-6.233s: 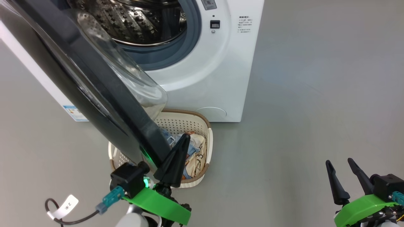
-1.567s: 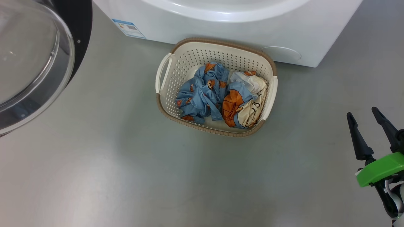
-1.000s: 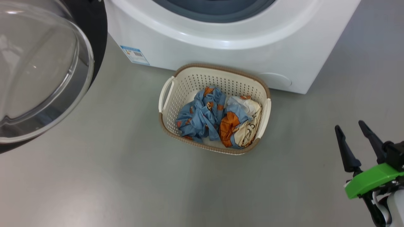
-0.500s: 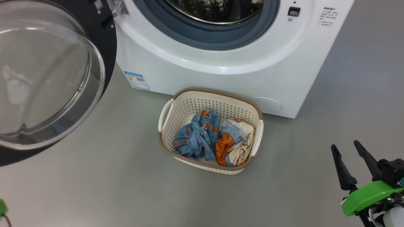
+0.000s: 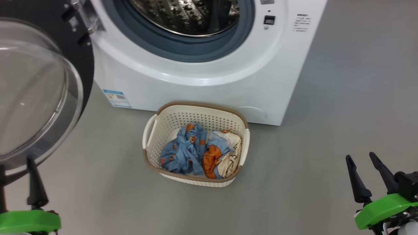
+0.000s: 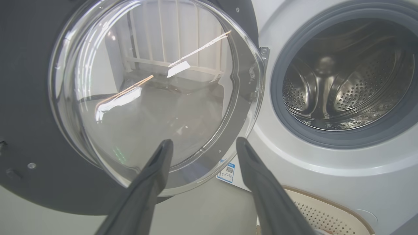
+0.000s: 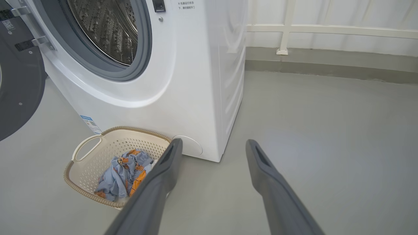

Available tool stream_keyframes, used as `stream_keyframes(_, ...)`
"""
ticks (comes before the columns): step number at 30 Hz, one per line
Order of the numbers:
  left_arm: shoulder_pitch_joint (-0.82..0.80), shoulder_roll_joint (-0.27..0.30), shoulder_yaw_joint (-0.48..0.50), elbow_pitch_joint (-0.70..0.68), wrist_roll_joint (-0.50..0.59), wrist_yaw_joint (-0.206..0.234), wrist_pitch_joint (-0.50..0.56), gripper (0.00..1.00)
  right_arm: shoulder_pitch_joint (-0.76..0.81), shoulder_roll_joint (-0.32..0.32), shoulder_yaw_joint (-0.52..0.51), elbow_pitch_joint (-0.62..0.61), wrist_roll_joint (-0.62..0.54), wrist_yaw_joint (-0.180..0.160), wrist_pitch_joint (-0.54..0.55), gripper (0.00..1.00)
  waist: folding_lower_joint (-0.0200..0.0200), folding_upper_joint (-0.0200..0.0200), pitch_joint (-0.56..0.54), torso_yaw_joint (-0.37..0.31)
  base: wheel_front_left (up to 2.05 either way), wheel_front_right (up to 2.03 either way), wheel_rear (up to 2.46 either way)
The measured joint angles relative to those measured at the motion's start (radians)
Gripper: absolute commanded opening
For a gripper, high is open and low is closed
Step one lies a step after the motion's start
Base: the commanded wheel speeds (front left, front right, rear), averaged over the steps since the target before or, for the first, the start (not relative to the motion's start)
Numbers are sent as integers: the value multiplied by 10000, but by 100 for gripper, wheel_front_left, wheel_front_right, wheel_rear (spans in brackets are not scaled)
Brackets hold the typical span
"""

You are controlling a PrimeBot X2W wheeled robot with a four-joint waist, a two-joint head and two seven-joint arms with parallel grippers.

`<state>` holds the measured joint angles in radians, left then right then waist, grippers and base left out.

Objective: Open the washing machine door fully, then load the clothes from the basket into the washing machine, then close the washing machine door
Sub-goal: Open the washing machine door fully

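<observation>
Open washing machine door [image 5: 32, 91] wide at left, drum mouth [image 5: 186, 16] unblocked, open-topped basket [image 5: 196, 105] just before the washing machine [image 5: 202, 91], free floor [image 5: 326, 130] rightward.

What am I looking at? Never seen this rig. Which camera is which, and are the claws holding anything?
A wheeled, two-armed robot doing laundry. The head view looks down from its head at the washing machine, the washing machine door open on the left, and the basket on the floor with the clothes inside. Each wrist view looks along that arm's two dark fingers. The left gripper faces the door's glass; the right gripper hangs over the floor beside the basket. Both are open and empty.
</observation>
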<state>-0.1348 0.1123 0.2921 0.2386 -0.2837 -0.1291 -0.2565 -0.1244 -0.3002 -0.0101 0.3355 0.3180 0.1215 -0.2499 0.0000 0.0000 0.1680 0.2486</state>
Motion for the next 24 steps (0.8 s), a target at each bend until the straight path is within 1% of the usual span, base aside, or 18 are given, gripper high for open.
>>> stream_keyframes(7, 136, -8, -1032, -268, -15, 0, 2, 100, 69, 222, -109, -42, -4, 0, 2, 100, 0, 0, -27, -706, 0, 0, 0)
stream_keyframes(11, 165, 46, -1444, -337, -36, 0, 2, 100, 68, 299, -176, -96, -17, 0, 2, 100, 0, 0, -7, -1164, 0, 0, 0)
stream_keyframes(19, 351, 236, -1960, -456, -75, 0, 2, 100, 66, 431, -311, -130, -23, 0, 2, 100, 0, 0, 5, -2086, 0, 0, 0)
stream_keyframes(24, 460, 322, -2290, -424, -420, 0, 2, 100, 69, 476, -337, -132, -75, 0, 0, 100, 0, 0, -82, -2598, 0, 0, 0)
